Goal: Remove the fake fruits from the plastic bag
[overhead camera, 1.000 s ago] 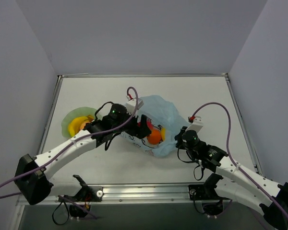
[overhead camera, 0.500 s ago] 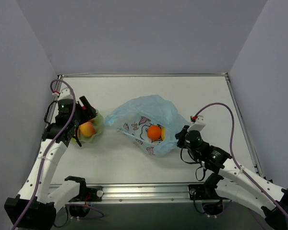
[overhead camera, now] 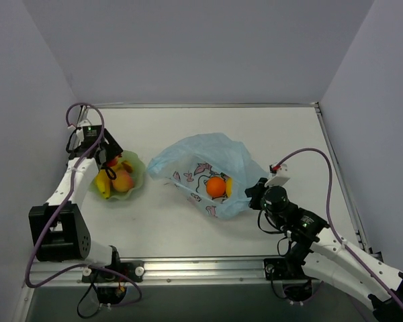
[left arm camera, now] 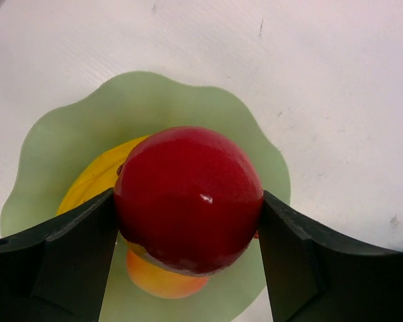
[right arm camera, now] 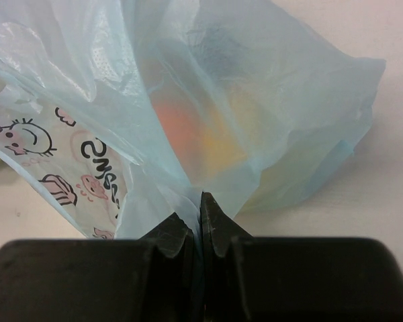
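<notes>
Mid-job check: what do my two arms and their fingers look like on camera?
The left arm and right arm have white tubular links with black joint housings. A purple cable loops off each wrist. The left fingers are matte black, blocky wedges; the right fingers are black too, with narrow tips.

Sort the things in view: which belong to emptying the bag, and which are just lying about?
Part of the job:
plastic bag, pinched by the right gripper
orange and a yellow piece inside the bag
red apple, held in the left gripper
banana and peach, already out

Just there:
green plate, under the removed fruit
table
</notes>
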You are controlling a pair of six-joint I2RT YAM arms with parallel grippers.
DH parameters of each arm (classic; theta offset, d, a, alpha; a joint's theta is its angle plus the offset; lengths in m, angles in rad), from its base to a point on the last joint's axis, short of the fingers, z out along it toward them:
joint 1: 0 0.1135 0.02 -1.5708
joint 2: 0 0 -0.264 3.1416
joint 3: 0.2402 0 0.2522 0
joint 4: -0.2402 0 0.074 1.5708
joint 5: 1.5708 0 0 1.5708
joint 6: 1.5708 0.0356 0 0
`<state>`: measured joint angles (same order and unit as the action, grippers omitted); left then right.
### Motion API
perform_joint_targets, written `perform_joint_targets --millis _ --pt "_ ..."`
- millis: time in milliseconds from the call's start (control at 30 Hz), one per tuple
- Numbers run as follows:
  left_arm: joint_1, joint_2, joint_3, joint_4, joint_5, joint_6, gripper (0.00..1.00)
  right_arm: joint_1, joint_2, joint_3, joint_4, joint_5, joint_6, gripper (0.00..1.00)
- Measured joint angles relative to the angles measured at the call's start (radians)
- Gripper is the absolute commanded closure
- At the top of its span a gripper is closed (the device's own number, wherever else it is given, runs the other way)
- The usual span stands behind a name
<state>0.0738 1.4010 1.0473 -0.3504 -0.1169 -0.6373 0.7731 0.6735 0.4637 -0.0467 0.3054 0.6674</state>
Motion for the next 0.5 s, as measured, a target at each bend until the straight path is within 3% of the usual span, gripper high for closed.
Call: perform_joint_targets --millis 433,500 --pt "-0.002 0.163 0.067 0.064 0.015 0.028 0.19 0.001 0.014 -0.004 0.002 -0.011 -0.011 1.0" --pt "-0.002 0.17 0.067 0.065 0.019 0.034 0.11 0.002 0.014 -0.004 0.002 -0.014 -0.011 1.0"
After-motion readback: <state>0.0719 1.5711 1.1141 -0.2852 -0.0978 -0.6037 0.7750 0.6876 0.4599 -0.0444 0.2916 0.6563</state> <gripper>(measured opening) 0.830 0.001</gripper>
